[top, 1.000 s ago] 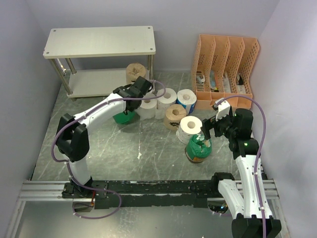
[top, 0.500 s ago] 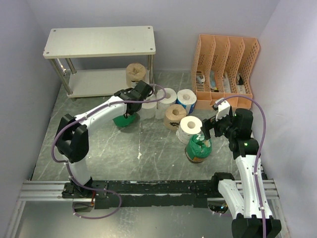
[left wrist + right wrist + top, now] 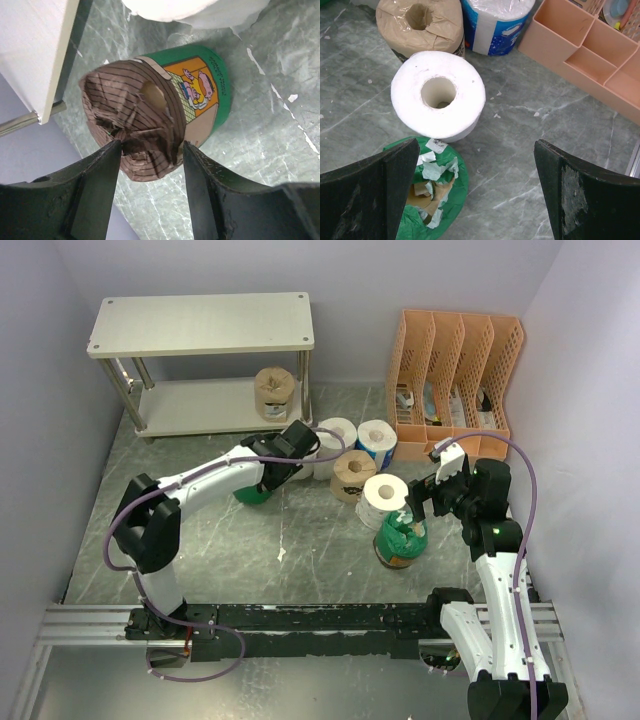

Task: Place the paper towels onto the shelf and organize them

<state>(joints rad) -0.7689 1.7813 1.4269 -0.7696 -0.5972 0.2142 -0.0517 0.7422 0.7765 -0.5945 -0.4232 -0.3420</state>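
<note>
A green-wrapped paper towel roll [image 3: 200, 100] stands upright on the floor, its torn brown end toward my left gripper [image 3: 151, 146]. That gripper is open, its fingertips just short of the roll's end and holding nothing. In the top view it [image 3: 275, 472] hangs over this roll [image 3: 252, 494]. My right gripper [image 3: 476, 145] is wide open above the floor, beside a white roll [image 3: 438, 95] and a second green roll [image 3: 427, 185]. One tan roll [image 3: 274, 390] stands on the lower board of the shelf [image 3: 200, 325].
A tan roll [image 3: 352, 472], a blue-printed roll [image 3: 377, 442] and a white roll [image 3: 337, 436] cluster mid-floor; another white one is partly hidden behind my left arm. The orange file organizer [image 3: 460, 370] stands back right. A shelf board edge [image 3: 35, 55] is close on the left.
My left gripper has swung right and toward the near side with the green roll, and its jaws have come apart, leaving the roll on the floor. The right arm has not moved.
</note>
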